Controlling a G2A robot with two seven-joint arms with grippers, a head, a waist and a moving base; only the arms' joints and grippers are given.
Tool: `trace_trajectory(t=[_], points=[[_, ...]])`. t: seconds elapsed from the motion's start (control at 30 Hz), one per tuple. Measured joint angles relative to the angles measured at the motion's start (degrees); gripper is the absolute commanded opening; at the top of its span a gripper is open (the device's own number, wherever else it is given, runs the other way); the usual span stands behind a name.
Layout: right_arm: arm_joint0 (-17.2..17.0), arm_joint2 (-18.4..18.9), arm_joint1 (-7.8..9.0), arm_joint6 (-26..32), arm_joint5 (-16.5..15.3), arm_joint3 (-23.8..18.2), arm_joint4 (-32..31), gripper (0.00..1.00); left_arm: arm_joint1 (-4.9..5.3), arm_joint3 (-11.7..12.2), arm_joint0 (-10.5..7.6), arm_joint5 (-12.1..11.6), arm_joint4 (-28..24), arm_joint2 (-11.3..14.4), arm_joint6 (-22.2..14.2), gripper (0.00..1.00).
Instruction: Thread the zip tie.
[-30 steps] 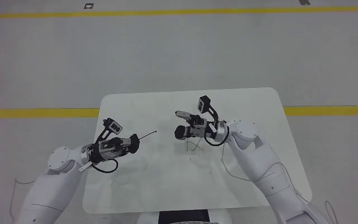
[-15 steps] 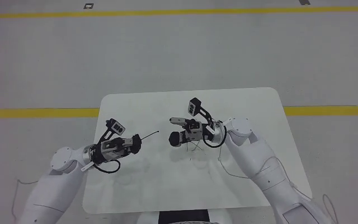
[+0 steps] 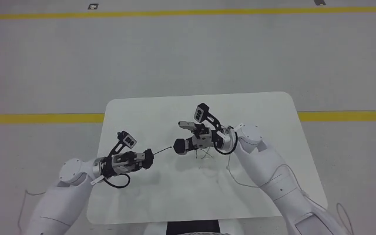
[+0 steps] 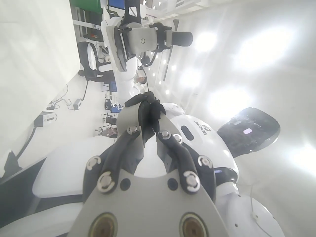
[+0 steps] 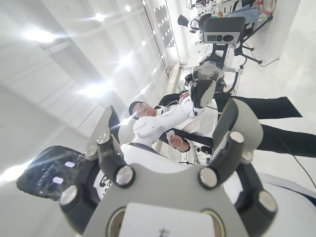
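Black: located the zip tie [image 3: 161, 150] left of centre in the top view, clamped in the left gripper [image 3: 147, 155], tip just beside the right gripper [image 3: 179, 136]. Found the latter spread wide, empty. Judged the step as alignment; next probably needed fine tip capture.

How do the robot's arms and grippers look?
The left arm and the right arm have smooth, rounded white shells. At each wrist, a black cable loops and a small black and grey camera sits on a bracket. The left gripper and the right gripper have grey metal bases, silver bolts and black links; one right finger carries a black ribbed pad.
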Motion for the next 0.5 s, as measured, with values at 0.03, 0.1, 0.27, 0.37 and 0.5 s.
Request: trace_trajectory(t=[0.03, 0.1, 0.27, 0.37, 0.5], points=[[-0.1, -0.3, -0.03, -0.4, 0.6, -0.2, 0.0, 1.00, 0.00, 0.0, 0.00, 0.0, 0.0, 0.0, 0.0, 0.00], [0.2, -1.0, -0.09, -0.6, 2.0, -0.3, 0.0, 0.73, 0.00, 0.0, 0.00, 0.0, 0.0, 0.0, 0.0, 0.00], [0.1, -1.9, -0.11, 0.0, 3.0, 0.0, 0.5, 0.26, 0.00, 0.0, 0.00, 0.0, 0.0, 0.0, 0.0, 0.00], [-0.2, -1.8, 0.07, 0.4, 3.0, 0.0, 0.5, 0.01, 0.00, 0.0, 0.00, 0.0, 0.0, 0.0, 0.0, 0.00], [-0.5, -1.5, 0.30, 0.4, 3.3, -0.2, 0.4, 0.00, 0.00, 0.0, 0.00, 0.0, 0.0, 0.0, 0.0, 0.00]])
